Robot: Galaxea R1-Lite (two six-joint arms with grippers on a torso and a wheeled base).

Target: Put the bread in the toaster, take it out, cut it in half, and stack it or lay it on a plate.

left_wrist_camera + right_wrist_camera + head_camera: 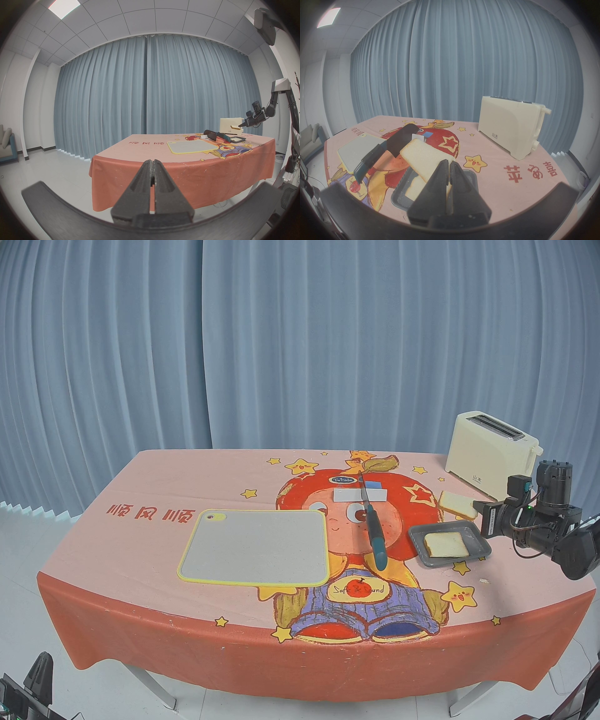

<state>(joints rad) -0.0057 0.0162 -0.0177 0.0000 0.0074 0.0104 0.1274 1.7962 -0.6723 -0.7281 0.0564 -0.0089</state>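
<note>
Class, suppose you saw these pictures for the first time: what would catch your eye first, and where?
The right gripper holds a slice of bread in the air over the grey tray, where a second slice lies. The cream toaster stands just behind them; a blue-handled knife lies between tray and cutting board.

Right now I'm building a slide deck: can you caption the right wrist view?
Right gripper shut on a bread slice held near the grey tray, cream toaster beyond.
</note>
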